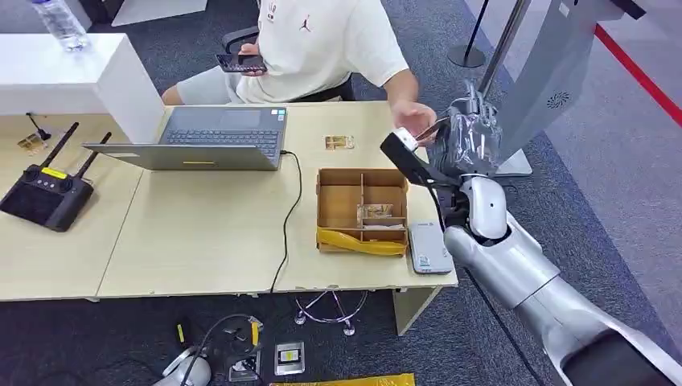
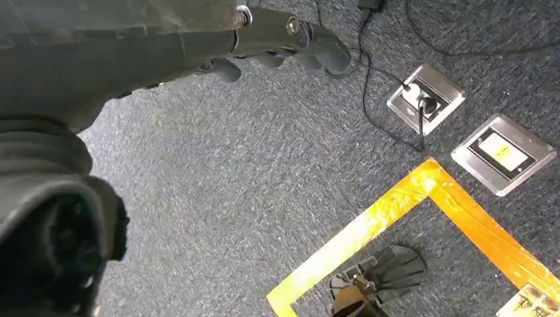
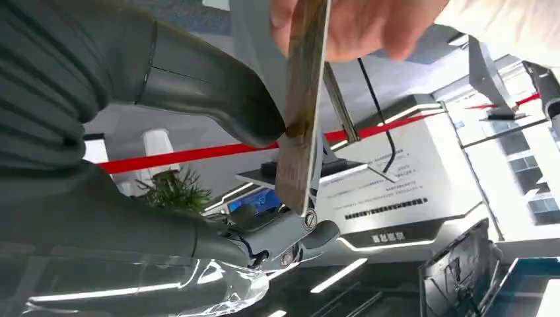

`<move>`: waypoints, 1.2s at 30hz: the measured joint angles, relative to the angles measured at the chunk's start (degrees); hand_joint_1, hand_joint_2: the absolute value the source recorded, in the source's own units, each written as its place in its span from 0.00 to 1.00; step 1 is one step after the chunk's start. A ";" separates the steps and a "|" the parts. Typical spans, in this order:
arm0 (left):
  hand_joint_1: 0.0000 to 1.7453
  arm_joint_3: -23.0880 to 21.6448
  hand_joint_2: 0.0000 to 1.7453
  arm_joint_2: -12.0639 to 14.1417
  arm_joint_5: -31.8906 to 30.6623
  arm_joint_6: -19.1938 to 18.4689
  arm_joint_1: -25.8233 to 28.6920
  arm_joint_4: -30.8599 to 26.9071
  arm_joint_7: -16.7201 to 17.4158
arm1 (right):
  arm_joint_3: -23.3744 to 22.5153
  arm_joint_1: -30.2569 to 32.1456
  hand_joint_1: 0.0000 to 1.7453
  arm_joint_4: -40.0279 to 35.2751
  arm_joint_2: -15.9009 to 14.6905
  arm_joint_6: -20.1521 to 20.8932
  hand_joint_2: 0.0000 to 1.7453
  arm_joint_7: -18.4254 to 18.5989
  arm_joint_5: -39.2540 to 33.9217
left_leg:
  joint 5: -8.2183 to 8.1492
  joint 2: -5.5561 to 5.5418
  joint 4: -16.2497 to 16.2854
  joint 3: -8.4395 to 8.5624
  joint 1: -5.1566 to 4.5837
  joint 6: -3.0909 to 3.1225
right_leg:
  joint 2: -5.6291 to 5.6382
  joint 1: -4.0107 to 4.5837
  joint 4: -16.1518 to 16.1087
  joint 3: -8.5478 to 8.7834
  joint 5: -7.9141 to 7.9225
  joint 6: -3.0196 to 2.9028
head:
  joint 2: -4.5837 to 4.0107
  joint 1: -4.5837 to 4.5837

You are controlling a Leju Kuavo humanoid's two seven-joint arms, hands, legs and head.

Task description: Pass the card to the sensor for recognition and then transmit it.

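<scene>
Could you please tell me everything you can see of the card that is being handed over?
The card is a thin, flat, brownish piece, seen nearly edge-on in the right wrist view, with a worn or printed face too blurred to read. The right robot hand pinches it between its thick grey thumb and darker fingers, while a person's hand grips its other end. In the head view it is held above the table's far right corner, beyond the cardboard box.

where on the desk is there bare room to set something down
Widest bare patch: desk top between the laptop, its black cable and the remote controller. Crowded on the right, around the cardboard box, sensor and right hand.
</scene>
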 joint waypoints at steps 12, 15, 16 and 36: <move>0.00 0.00 0.00 -0.94 -2.10 0.00 -1.10 -0.04 0.07 | 2.36 -7.80 1.00 7.22 2.64 6.84 1.00 0.63 2.71 | 0.01 -0.03 0.00 -0.04 0.01 0.00 | -0.03 0.00 0.02 0.01 0.00 0.00 | 0.00 0.00; 0.00 0.00 0.00 -0.96 -2.10 0.00 -1.11 -0.02 0.07 | 3.02 -8.67 1.00 9.25 3.50 6.82 1.00 0.61 2.84 | 0.01 -0.04 0.00 -0.05 0.01 0.00 | -0.03 0.00 0.03 0.01 0.00 0.00 | 0.00 0.00; 0.00 0.00 0.00 -0.98 -2.05 0.00 -1.12 -0.04 0.07 | 3.41 -9.09 1.00 10.17 3.87 6.82 1.00 0.61 2.86 | 0.01 -0.04 0.00 -0.05 0.01 0.00 | -0.03 0.00 0.03 0.01 0.00 0.00 | 0.00 0.00; 0.00 0.00 0.00 -1.07 -0.59 0.00 -1.66 0.28 0.15 | 7.08 -10.51 0.00 23.63 8.63 5.97 1.00 -1.12 1.92 | 0.01 -0.04 0.00 -0.05 0.01 0.00 | -0.03 0.00 0.02 0.01 0.00 0.00 | 0.00 0.00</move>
